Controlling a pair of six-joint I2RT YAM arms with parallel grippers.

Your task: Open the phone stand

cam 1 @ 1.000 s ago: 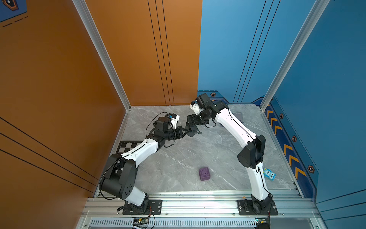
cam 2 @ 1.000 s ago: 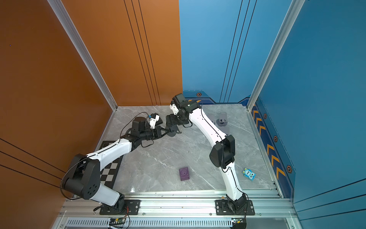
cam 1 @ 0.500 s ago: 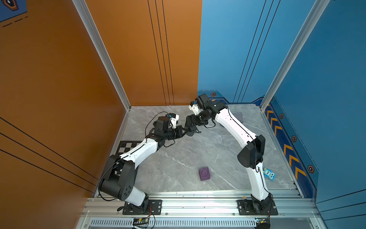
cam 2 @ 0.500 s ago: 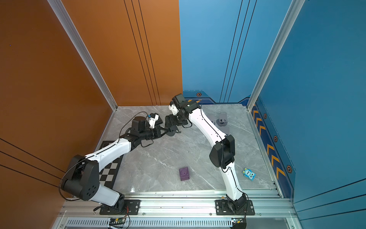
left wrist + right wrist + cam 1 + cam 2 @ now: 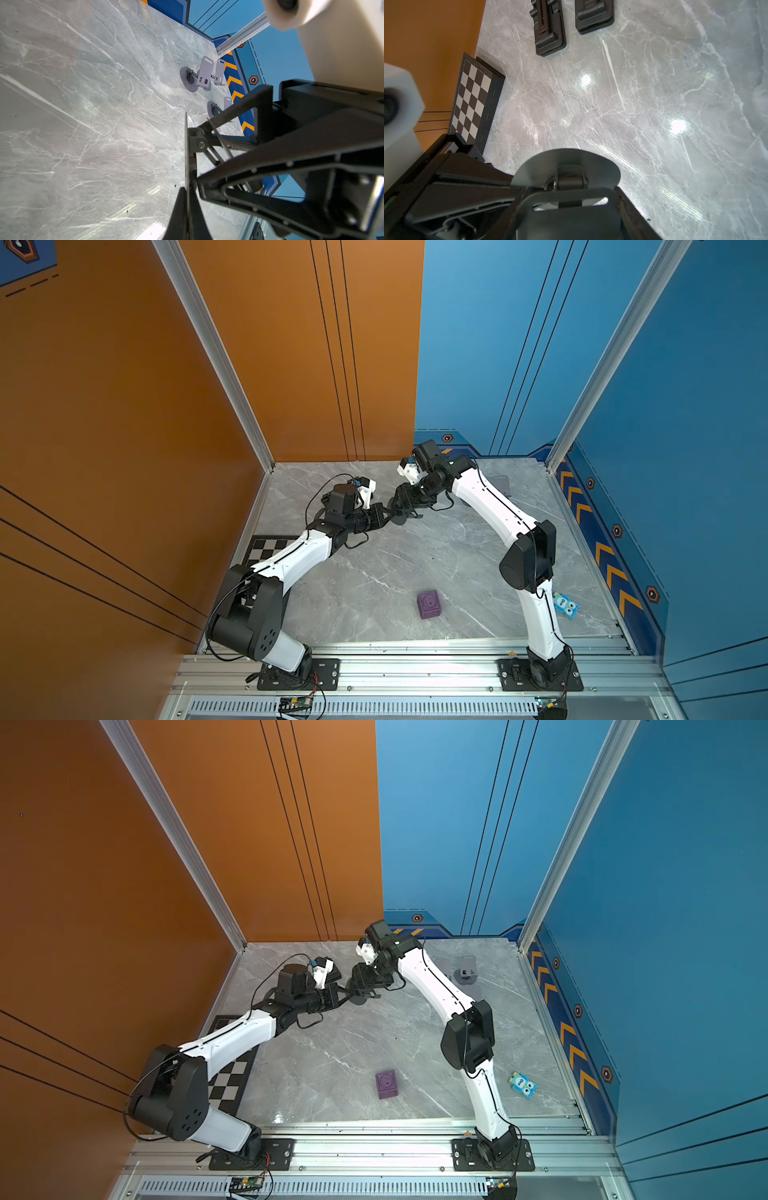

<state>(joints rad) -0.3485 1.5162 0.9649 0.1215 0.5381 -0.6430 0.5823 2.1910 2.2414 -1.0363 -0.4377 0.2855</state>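
Edgewise, the left gripper (image 5: 187,194) pinches the round base of the phone stand (image 5: 568,164); the right gripper (image 5: 569,195) clamps its slotted plate.

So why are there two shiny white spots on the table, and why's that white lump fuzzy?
Right wrist view: light glares off the table as two spots; the white housing is too near the lens to focus. Left wrist view: another blurry white housing. In both top views all is sharp.
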